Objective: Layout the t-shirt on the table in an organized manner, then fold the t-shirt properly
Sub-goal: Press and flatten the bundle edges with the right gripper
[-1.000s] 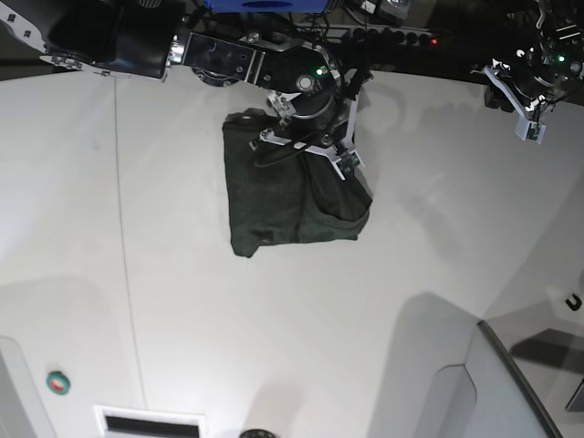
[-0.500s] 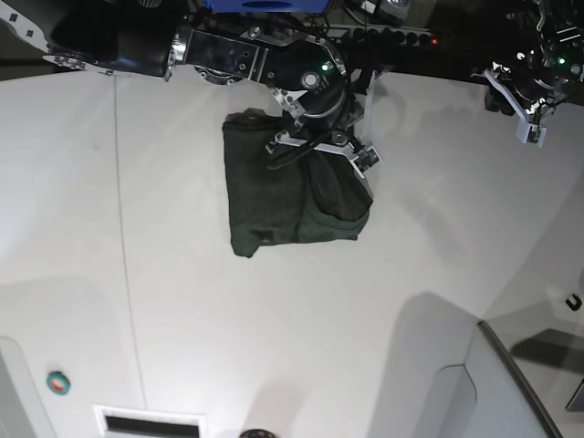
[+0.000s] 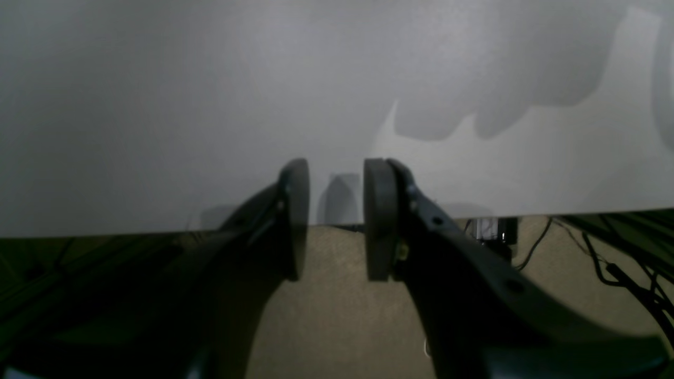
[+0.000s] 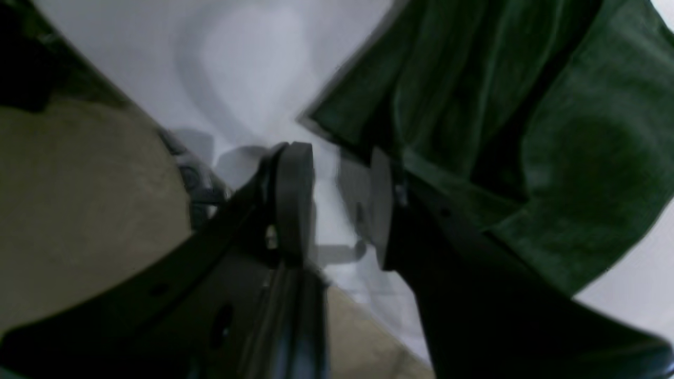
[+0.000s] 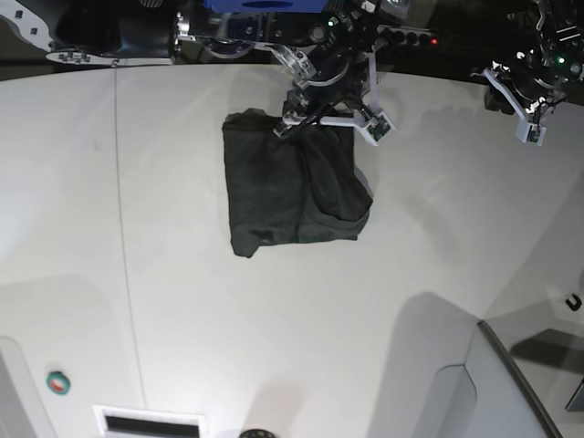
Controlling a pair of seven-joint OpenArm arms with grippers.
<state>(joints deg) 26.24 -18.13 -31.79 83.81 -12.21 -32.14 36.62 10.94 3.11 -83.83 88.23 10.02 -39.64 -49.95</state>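
— While the right gripper [image 5: 336, 108] is hanging over the far edge of the table [image 5: 274, 347], where is the t-shirt [image 5: 290, 187] lying?

— It is lying folded into a rough rectangle on the far half of the table, a little toward the middle, with its far edge just under that gripper. One layer is lapping over another along the side nearer the left arm.

— Is the right gripper [image 4: 337, 202] gripping the cloth?

— No. In its wrist view the jaws are standing apart with only white tabletop [image 4: 253, 68] showing between them; the green t-shirt [image 4: 526, 131] is lying beside and behind one finger [image 4: 382, 210], not pinched. So it is released.

— And the left gripper [image 5: 529, 114]?

— It is hovering near the far corner of the table, well apart from the shirt. In its own view the left gripper [image 3: 330, 218] is showing a clear gap between its two pads [image 3: 296, 216], with bare table [image 3: 210, 105] and floor behind. It is holding nothing.
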